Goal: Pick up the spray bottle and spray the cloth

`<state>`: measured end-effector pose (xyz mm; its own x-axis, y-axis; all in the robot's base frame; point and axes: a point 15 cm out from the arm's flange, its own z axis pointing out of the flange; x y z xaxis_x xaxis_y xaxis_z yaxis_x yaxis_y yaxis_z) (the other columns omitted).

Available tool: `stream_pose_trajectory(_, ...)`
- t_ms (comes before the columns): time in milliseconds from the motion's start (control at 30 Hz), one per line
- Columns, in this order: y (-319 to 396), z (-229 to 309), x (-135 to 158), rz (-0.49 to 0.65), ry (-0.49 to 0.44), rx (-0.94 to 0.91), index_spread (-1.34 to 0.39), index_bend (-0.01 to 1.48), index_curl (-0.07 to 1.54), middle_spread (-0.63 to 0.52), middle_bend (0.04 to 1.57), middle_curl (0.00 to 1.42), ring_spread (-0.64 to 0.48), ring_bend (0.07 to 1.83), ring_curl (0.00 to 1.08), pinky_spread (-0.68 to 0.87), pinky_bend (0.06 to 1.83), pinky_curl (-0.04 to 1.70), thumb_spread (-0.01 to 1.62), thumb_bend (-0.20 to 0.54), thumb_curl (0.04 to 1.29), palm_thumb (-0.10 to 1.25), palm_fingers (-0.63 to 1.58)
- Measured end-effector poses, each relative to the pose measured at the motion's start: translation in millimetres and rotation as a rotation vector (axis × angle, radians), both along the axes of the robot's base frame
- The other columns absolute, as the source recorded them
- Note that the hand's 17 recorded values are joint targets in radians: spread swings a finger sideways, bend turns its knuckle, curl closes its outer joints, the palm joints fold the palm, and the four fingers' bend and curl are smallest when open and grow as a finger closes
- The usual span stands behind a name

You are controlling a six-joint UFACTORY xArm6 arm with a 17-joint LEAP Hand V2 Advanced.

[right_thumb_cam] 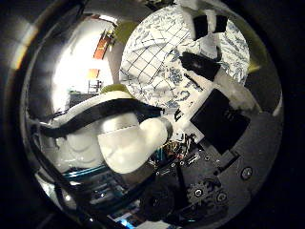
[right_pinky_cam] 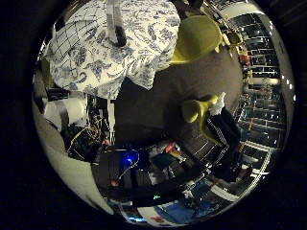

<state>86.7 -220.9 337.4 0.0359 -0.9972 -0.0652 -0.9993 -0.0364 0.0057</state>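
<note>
A chair is yellow-green with clothing on it. In the little finger side palm view it shows on the floor, far from my right hand. In the thumb side palm view my hand's white fingers (right_thumb_cam: 129,143) are curled, with a strip of a yellow-green chair (right_thumb_cam: 114,90) behind them. The cloth (right_pinky_cam: 197,38) is white with a black grid and lies on the black-and-white patterned tablecloth (right_pinky_cam: 110,43). The hand is well above and away from the cloth.
A pale stick with a black end lies on the patterned tablecloth. The dark surface (right_pinky_cam: 163,96) is the floor beside the table. Shelving and windows (right_pinky_cam: 259,86) line one side. The patterned tablecloth also fills the far part of the thumb side palm view (right_thumb_cam: 172,48).
</note>
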Motion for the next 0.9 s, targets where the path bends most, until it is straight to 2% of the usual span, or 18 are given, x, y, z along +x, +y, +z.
stream_pose_trajectory(100, 0, -6, 5, 0.002, -0.006, 0.026, -0.57, 0.22, 0.51, -0.44, 0.52, 0.46, -0.28, 0.41, 0.22, 0.12, 0.23, 0.02, 1.07, -0.029, 0.33, 1.04, 0.69)
stream_pose_trajectory(167, -3, -9, 8, -0.005, -0.012, 0.047, -0.55, 0.16, 0.48, -0.41, 0.49, 0.45, -0.24, 0.42, 0.22, 0.15, 0.29, 0.03, 1.08, -0.054, 0.31, 0.93, 0.64)
stream_pose_trajectory(267, -14, -10, 9, -0.051, -0.034, 0.075, -0.53, 0.17, 0.45, -0.38, 0.46, 0.45, -0.18, 0.39, 0.22, 0.19, 0.35, 0.05, 1.06, -0.053, 0.27, 0.75, 0.59)
stream_pose_trajectory(400, -27, -8, 11, -0.132, -0.100, 0.125, -0.48, 0.12, 0.38, -0.29, 0.40, 0.43, -0.10, 0.43, 0.23, 0.22, 0.46, 0.09, 1.03, -0.044, 0.25, 0.57, 0.47)
stream_pose_trajectory(467, -33, -7, 18, -0.176, -0.162, 0.157, -0.44, 0.12, 0.33, -0.24, 0.39, 0.42, -0.06, 0.47, 0.24, 0.23, 0.52, 0.11, 1.01, -0.038, 0.25, 0.52, 0.41)
stream_pose_trajectory(667, -57, -18, 36, -0.317, -0.354, 0.276, -0.42, 0.17, 0.29, -0.17, 0.40, 0.42, 0.01, 0.48, 0.24, 0.24, 0.60, 0.12, 0.99, -0.028, 0.27, 0.49, 0.36)
stream_pose_trajectory(900, -98, -56, 47, -0.479, -0.528, 0.449, -0.32, 0.11, 0.25, -0.09, 0.42, 0.41, 0.08, 0.53, 0.26, 0.28, 0.67, 0.15, 0.93, -0.029, 0.29, 0.49, 0.25)
